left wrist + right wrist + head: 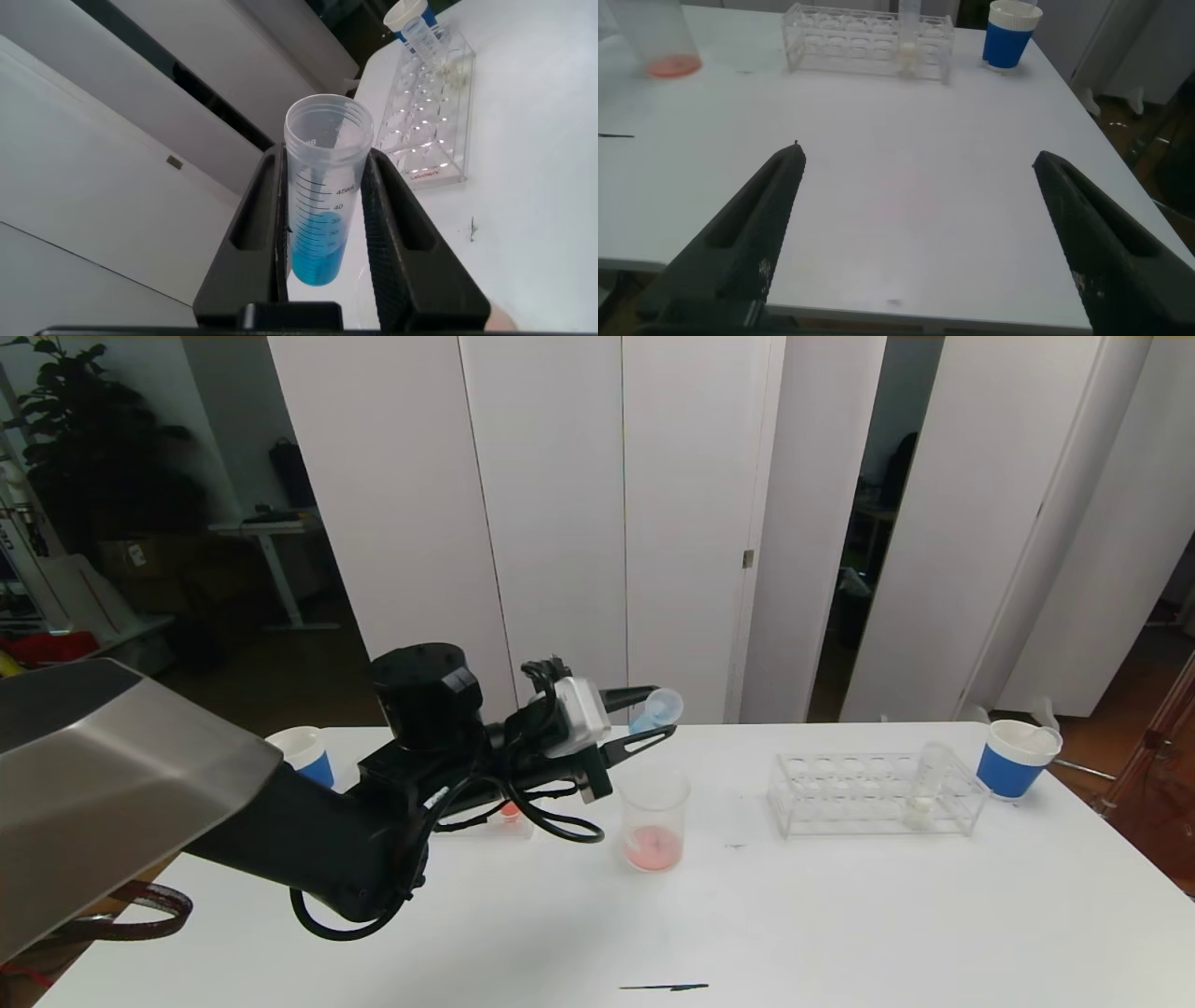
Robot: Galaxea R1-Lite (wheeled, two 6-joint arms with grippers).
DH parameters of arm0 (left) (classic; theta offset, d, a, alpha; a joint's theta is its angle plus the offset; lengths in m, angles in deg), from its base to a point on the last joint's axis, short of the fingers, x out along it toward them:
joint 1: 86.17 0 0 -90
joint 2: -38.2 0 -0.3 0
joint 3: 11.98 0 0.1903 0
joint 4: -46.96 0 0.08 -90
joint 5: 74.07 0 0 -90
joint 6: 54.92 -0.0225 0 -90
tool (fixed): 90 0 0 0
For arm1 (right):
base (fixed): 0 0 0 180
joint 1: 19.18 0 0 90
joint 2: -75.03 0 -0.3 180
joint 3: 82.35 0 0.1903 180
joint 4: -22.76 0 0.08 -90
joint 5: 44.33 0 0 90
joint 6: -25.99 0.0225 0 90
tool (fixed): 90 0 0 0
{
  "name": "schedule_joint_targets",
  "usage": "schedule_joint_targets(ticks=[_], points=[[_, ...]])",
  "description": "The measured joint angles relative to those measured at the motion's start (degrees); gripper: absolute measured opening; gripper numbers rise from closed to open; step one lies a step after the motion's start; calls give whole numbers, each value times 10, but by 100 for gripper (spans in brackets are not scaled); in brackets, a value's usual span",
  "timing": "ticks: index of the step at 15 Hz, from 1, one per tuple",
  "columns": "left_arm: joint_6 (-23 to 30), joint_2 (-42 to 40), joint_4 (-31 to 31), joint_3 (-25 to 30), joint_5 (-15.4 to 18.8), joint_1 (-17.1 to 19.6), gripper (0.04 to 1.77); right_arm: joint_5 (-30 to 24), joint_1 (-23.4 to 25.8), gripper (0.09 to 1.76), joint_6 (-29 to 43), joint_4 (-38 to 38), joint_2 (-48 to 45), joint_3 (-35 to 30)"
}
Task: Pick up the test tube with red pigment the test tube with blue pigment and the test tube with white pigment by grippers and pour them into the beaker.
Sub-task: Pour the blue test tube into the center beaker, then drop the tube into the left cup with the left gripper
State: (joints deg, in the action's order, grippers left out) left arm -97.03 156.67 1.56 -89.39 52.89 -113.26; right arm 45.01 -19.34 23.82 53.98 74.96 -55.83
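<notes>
the left gripper [644,714] hangs over the middle of the white desk [840,915], toward its back edge, its jaws pinching the test tube with blue pigment [322,201] between them. the tube is tilted, its open mouth pointing up toward the head camera and sitting higher than the beaker [653,821], slightly behind it. blue liquid is pooled at the closed end of the tube, down between the fingers [257,243].

the beaker stands upright on the desk just under and in front of the left gripper, with a shallow layer of pinkish-red liquid in its bottom.

a clear rack [873,793] sits toward the right of the desk, near the back edge. the test tube with white pigment [924,784] stands in it at the right end, leaning a little, with pale pigment at its base. a blue-and-white paper cup [1016,758] stands just beyond the rack near the back right corner, and another paper cup [303,754] is near the back left corner, partly hidden by the left arm.

the right gripper [920,233] is out of the head view; its wrist view shows its jaws spread wide and empty above the front edge of the desk, well apart from the rack.
</notes>
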Motion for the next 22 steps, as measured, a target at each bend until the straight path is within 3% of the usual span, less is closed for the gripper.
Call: schedule_joint_targets(ticks=[8, 15, 22], points=[[-112, 67, -35, -36, 10, 8, 57, 0, 0, 175, 0, 0, 0, 0], [-191, 114, -67, -61, 24, 45, 57, 0, 0, 175, 0, 0, 0, 0], [-230, 137, -110, -68, 33, 52, 57, 0, 0, 175, 0, 0, 0, 0]])
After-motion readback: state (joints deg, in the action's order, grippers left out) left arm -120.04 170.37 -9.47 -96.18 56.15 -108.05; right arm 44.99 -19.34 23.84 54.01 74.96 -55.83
